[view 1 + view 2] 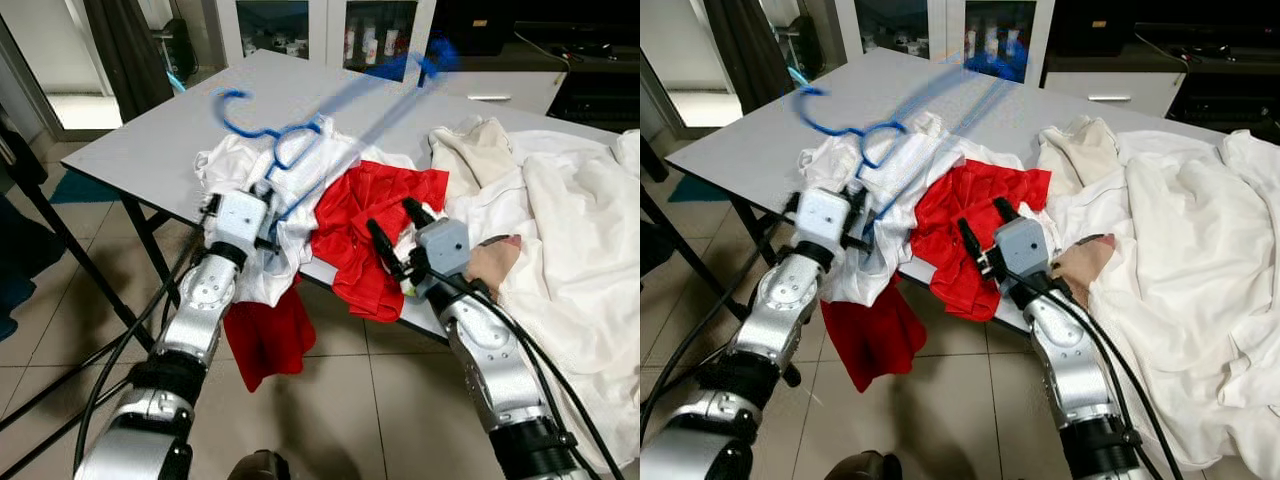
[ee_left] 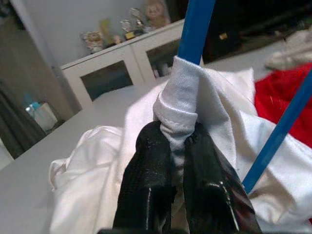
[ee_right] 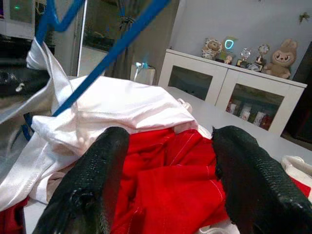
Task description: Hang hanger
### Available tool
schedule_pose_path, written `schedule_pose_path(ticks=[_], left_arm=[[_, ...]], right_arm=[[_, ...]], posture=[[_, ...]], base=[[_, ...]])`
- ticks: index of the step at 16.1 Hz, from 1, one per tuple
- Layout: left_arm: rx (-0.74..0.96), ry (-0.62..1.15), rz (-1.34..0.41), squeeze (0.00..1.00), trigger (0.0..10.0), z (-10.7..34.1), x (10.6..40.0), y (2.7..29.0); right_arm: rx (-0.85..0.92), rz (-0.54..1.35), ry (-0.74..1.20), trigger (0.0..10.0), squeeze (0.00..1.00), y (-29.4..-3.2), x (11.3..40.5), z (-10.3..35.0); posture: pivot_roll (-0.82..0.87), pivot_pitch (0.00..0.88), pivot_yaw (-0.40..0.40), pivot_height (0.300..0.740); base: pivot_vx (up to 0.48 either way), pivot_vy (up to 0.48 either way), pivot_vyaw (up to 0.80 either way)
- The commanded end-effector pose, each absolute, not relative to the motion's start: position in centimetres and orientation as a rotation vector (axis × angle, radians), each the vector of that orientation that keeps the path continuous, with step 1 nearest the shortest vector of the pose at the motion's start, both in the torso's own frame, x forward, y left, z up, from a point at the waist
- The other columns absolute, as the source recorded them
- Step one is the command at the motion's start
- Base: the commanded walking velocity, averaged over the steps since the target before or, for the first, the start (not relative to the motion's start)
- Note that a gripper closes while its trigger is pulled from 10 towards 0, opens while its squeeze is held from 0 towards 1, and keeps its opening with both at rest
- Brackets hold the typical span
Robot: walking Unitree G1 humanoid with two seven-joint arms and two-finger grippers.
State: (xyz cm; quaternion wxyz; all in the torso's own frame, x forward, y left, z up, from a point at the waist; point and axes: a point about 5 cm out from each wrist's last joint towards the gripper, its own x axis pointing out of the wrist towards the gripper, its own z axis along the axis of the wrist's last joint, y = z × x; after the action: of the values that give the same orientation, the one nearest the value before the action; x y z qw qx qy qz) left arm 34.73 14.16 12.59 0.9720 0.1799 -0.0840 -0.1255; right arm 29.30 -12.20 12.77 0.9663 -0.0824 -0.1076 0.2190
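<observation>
L hand (image 2: 178, 161) pinching white garment (image 2: 97, 170) on hanger (image 1: 300, 135)

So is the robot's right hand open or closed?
Open. The right gripper has its two black fingers spread wide apart over the red cloth, pinching nothing.

Soft cloth, hard plastic, brushed metal.
Glossy blue plastic hanger (image 1: 300, 135) over matt white shirt (image 1: 300, 175); crumpled red cloth (image 1: 375, 225) at 3 o'clock; smooth grey tabletop (image 1: 160, 140); textured black rubbery fingers (image 3: 95, 190).
</observation>
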Motion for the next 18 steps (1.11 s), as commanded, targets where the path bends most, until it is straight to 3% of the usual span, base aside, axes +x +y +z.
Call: schedule_pose_path(ticks=[1, 8, 12, 18], left_arm=[[0.394, -0.155, -0.248, 0.00, 10.0, 12.9, 35.3, 14.2], [0.439, -0.118, -0.253, 0.00, 10.0, 13.2, 36.2, 14.8], [0.319, 0.005, -0.211, 0.00, 10.0, 11.6, 36.4, 15.0], [0.378, -0.026, -0.233, 0.00, 10.0, 12.4, 36.8, 14.7]], right_arm=[[-0.167, 0.444, -0.229, 10.0, 0.00, -12.3, 29.3, 13.1], [-0.131, 0.463, -0.193, 10.0, 0.00, -12.4, 29.1, 12.8], [-0.130, 0.491, -0.173, 10.0, 0.00, -11.8, 28.9, 12.4], [-0.150, 0.468, -0.209, 10.0, 0.00, -12.1, 29.2, 13.2]], posture=[[0.11, 0.000, 0.031, 0.740], [0.10, 0.000, 0.038, 0.740], [0.10, 0.000, 0.036, 0.740], [0.10, 0.000, 0.036, 0.740]], base=[[0.000, 0.000, 0.00], [0.000, 0.000, 0.00], [0.000, 0.000, 0.00], [0.000, 0.000, 0.00]])
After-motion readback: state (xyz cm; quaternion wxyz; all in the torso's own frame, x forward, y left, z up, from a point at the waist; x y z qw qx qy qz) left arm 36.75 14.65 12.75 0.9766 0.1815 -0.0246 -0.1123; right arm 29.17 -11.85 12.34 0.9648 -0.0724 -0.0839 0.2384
